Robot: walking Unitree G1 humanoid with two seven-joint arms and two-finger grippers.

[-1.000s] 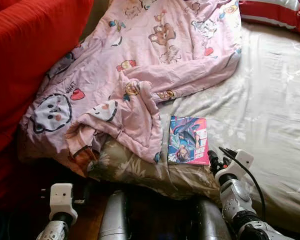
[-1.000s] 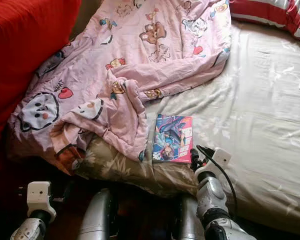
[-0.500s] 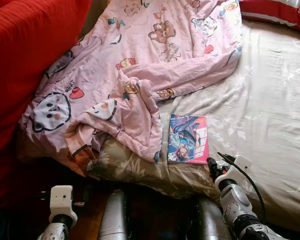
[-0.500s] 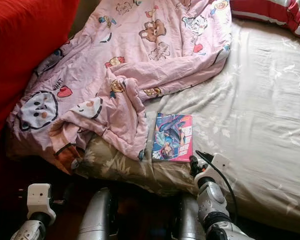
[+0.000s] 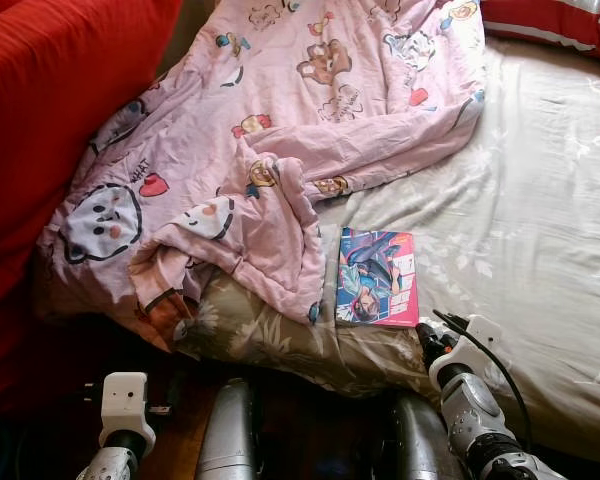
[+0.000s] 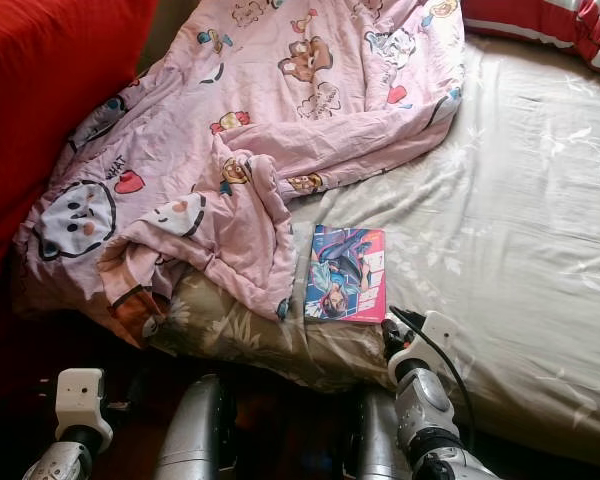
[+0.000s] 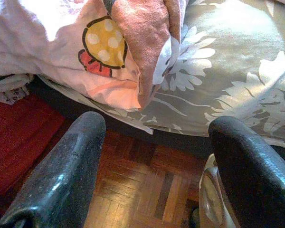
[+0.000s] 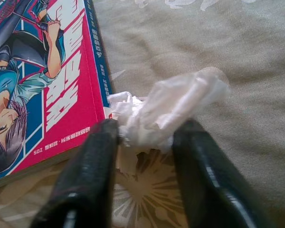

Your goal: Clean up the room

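Observation:
A crumpled white wrapper (image 8: 173,104) sits pinched between the two black fingers (image 8: 92,166) of my right gripper (image 8: 145,137), which is shut on it. This gripper (image 5: 427,338) hovers over the cream floral bedsheet (image 5: 540,230) at the bed's near edge, just right of a manga book (image 5: 376,277) with a pink and blue cover. A rumpled pink cartoon blanket (image 5: 280,130) covers the bed's left side. My left gripper (image 7: 154,128) is open with nothing between its fingers, low over the wooden floor (image 7: 133,190) beside the bed.
A red couch or cushion (image 5: 50,130) stands along the left. A red striped pillow (image 5: 550,20) lies at the bed's far right corner. The blanket's corner (image 7: 133,61) hangs over the mattress edge above the floor.
My right gripper has drawn back toward the bed's near edge, a little away from the book. The left arm has sunk slightly lower.

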